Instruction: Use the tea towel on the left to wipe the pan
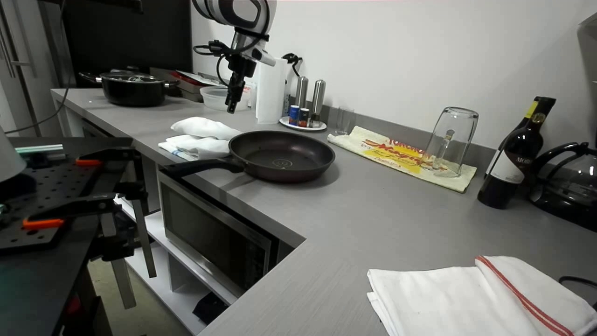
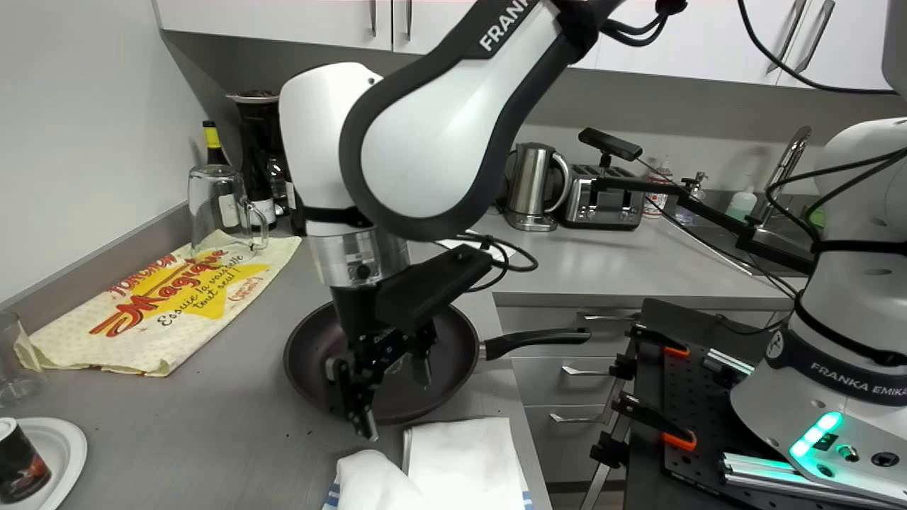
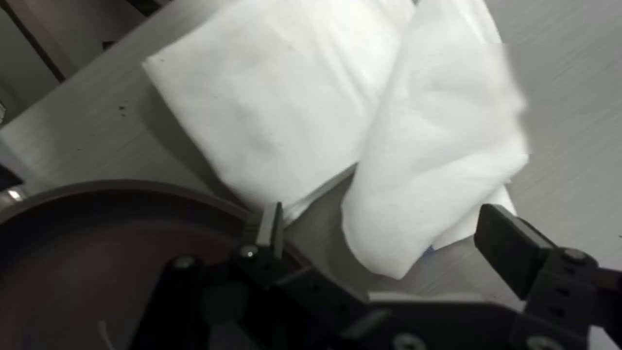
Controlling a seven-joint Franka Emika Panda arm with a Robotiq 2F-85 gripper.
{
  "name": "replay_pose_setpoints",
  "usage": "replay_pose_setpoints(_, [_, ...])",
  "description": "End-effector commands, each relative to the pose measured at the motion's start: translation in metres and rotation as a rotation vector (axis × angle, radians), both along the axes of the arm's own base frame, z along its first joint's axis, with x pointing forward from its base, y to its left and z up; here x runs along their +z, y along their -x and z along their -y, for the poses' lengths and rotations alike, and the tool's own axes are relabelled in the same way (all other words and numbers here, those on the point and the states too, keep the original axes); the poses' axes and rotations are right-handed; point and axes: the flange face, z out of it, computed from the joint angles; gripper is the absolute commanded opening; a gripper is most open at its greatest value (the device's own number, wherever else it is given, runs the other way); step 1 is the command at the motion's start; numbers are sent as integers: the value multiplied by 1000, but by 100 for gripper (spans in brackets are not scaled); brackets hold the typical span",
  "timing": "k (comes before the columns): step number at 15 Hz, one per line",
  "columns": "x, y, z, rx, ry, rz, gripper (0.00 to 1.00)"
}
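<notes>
The white tea towel with blue stripes (image 1: 200,145) lies folded and bunched on the counter against the near side of the pan. It also shows in an exterior view (image 2: 464,460) and fills much of the wrist view (image 3: 282,107), with one rolled part pointing between the fingers. The dark frying pan (image 1: 284,161) sits right beside the towel; it also shows in an exterior view (image 2: 453,347) and at lower left in the wrist view (image 3: 121,253). My gripper (image 3: 384,228) is open and empty above the counter, over the gap between pan and towel. It shows in both exterior views (image 1: 232,105) (image 2: 395,404).
A second white towel with red stripes (image 1: 433,298) lies at the near counter corner. A yellow printed cloth (image 1: 387,149) bears an upturned glass mug (image 1: 452,140). A plate with small cans (image 1: 303,125), a paper roll (image 1: 271,93) and a wine bottle (image 1: 513,158) stand along the wall.
</notes>
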Motion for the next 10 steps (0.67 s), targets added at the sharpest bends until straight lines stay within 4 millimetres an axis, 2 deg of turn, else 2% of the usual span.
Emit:
replay_pose_setpoints(1, [38,25,61,80,27,-77,100])
replay_pose_setpoints(4, [64,60,108,178,30,-229,100])
replay_pose_setpoints(6, [81,91,133,211,60,-324,100])
replay_pose_setpoints(8, [99,122,149,276,75,-340,100])
replay_pose_setpoints(10, [114,146,155,314,89,-311,100])
